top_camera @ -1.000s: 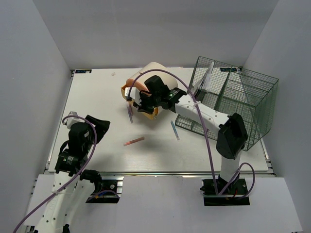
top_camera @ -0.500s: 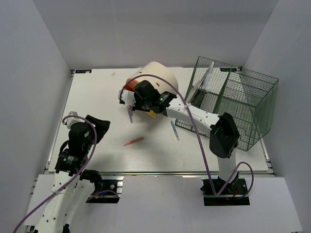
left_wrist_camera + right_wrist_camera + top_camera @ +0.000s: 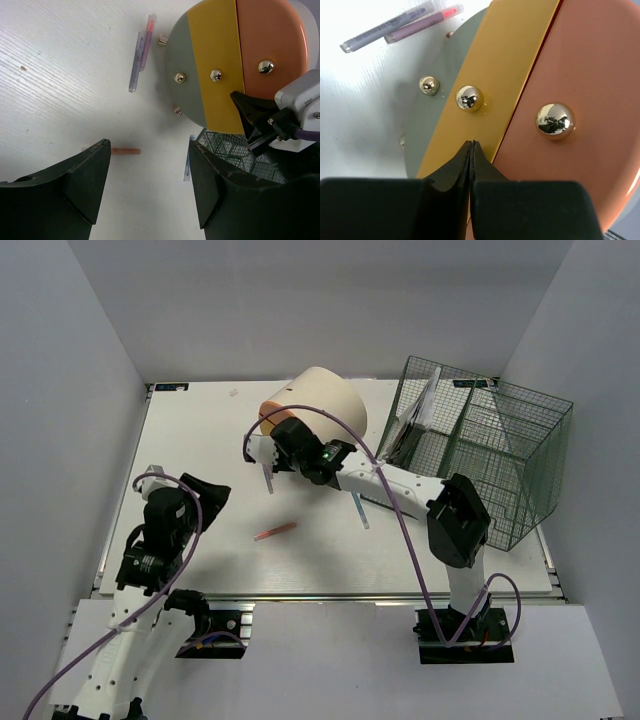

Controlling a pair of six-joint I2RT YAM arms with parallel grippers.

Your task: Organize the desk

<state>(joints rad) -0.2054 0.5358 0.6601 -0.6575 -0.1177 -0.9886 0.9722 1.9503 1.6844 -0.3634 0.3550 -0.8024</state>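
Observation:
The white desk [image 3: 200, 430] holds a cream cylinder container [image 3: 325, 400] lying tilted, its round coloured end [image 3: 220, 55] facing the arms. That end is grey, yellow and orange with brass studs [image 3: 469, 97]. My right gripper [image 3: 280, 432] is shut and empty, its tip [image 3: 471, 144] against the yellow band. My left gripper [image 3: 203, 492] is open and empty above the desk at the left; between its fingers [image 3: 149, 145] I see the red pen on the desk. Two purple pens [image 3: 267, 475] lie by the container, a red pen [image 3: 275, 531] in the middle, a blue pen [image 3: 359, 508] near the basket.
A dark green wire-mesh basket [image 3: 480, 450] stands at the right rear with a flat white item leaning inside. The silver rail [image 3: 330, 597] runs along the near edge. Grey walls enclose three sides. The purple pens also show in the wrist views [image 3: 139, 57] [image 3: 395, 26].
My right gripper has moved right and away along the container's coloured end, and the container has tipped back, more upright. My left arm has shifted slightly forward.

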